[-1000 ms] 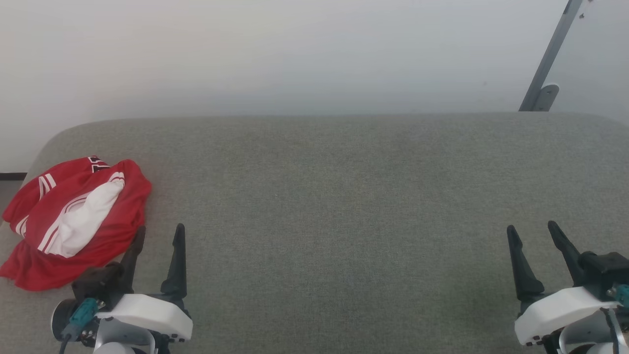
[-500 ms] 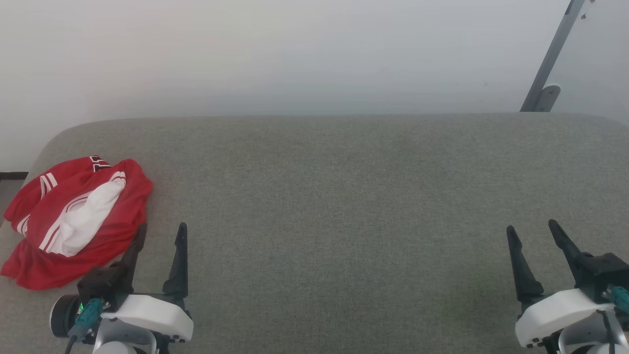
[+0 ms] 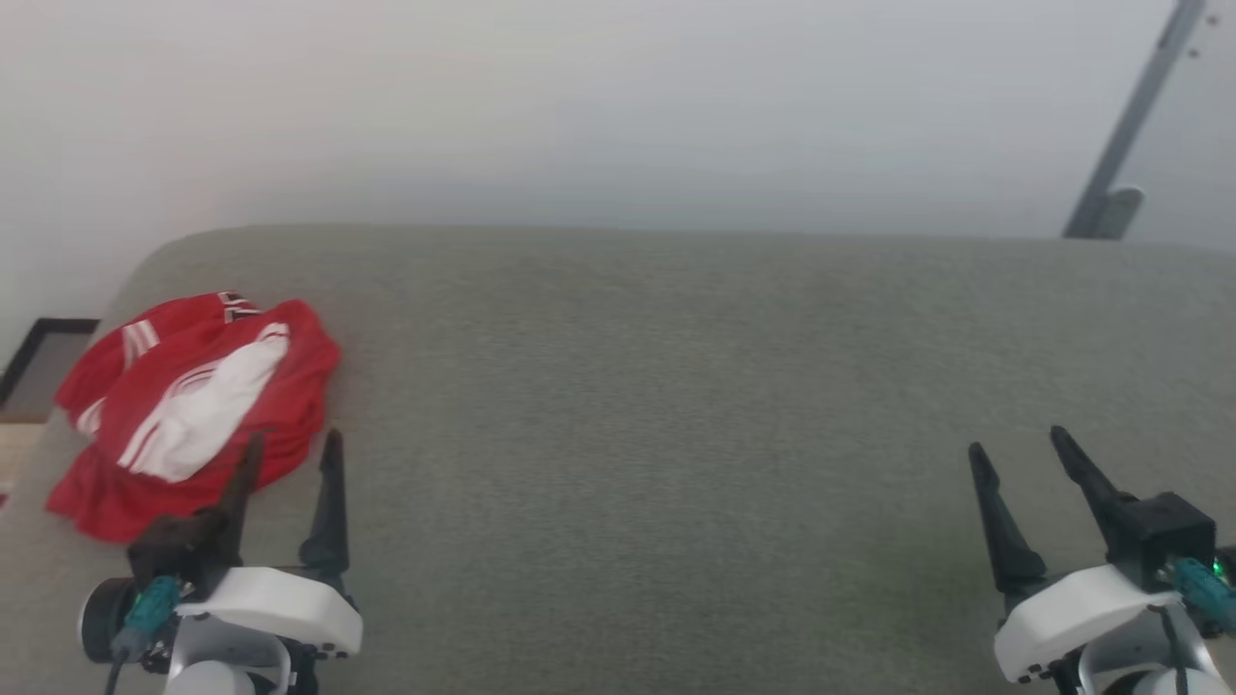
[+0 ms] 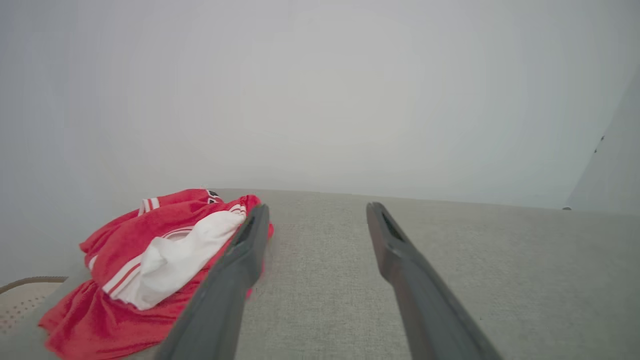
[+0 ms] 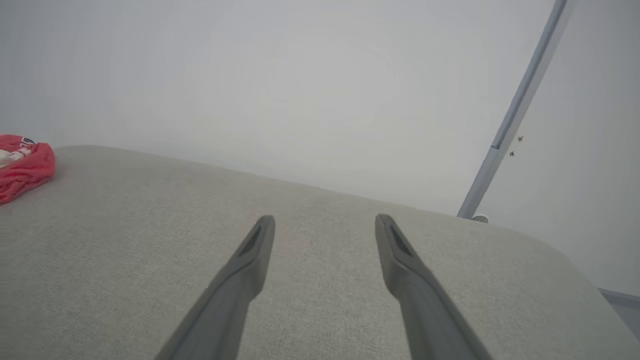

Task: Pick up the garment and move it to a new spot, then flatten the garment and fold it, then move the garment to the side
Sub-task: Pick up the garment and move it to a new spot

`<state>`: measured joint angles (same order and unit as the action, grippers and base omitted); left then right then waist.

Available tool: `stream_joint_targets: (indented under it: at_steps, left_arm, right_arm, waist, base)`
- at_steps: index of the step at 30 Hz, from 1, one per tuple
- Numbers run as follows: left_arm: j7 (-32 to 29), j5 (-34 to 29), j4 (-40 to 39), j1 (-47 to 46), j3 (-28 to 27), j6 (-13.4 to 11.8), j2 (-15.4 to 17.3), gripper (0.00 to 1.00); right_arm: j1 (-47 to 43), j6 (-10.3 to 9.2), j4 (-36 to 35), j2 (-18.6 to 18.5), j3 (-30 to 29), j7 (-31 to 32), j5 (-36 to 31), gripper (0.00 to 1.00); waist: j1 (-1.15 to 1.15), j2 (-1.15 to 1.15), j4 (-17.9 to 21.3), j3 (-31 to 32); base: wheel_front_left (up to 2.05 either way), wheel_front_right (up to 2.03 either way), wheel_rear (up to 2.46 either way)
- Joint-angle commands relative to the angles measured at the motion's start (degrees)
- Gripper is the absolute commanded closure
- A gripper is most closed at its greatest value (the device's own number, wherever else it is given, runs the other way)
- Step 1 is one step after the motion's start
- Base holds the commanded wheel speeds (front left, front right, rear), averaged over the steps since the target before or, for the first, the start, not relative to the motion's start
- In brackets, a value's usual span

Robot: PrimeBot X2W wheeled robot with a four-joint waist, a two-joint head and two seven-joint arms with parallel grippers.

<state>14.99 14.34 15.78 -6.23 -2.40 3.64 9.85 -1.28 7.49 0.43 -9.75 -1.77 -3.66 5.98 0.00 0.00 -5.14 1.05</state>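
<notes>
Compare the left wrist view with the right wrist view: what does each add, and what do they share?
Left wrist view's own: the open left gripper and a beige perforated surface at the lower left corner. Right wrist view's own: the open right gripper and a slanted grey metal bar against the wall. Shared: the crumpled bright red-and-white sleeveless jersey, the grey-green fabric cushion and the pale wall.

**Left fingers (image 4: 415, 290) apart, garment (image 4: 165, 250) to one side**

My two dark fingers stand wide apart, with bare grey fabric worktop (image 4: 500, 270) showing between them. The garment lies crumpled in a heap on the worktop at my left, red with a white panel and striped trim. One finger crosses its near edge. A beige perforated basket (image 4: 17, 300) peeks in at the lower left corner.
</notes>
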Motion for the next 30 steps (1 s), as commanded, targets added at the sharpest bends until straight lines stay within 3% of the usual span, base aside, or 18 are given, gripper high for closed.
stream_joint_targets:
  at_steps: [1,18,24,30]
  left_arm:
    - [0.23,0.40,0.19,-0.91,-0.41,-0.35,0.17,0.00]
    - [-2.95,2.78,-3.24,0.97,-2.45,-2.97,0.76,0.00]
    - [-4.22,4.75,-4.85,1.07,-2.80,-2.55,0.63,0.00]
    - [-5.29,5.66,-5.55,-0.47,-2.85,-2.38,0.98,0.00]
  right_arm:
    - [0.49,0.00,-0.15,-0.29,0.42,0.04,0.31,0.00]
    - [4.00,0.00,1.99,-2.22,8.48,-0.23,2.42,0.00]
    - [4.04,0.00,2.37,-1.93,8.52,-0.42,1.90,0.00]
    - [4.85,0.00,2.25,-2.59,8.31,-0.21,2.37,0.00]
  waist:
    - [0.00,0.00,-1.44,0.43]
    - [0.00,0.00,-14.13,2.29]
    - [0.00,0.00,-15.14,1.92]
    - [0.00,0.00,-13.75,0.72]
  base:
    - [0.00,0.00,0.00]
    - [0.00,0.00,0.00]
    - [0.00,0.00,0.00]
    - [0.00,0.00,0.00]
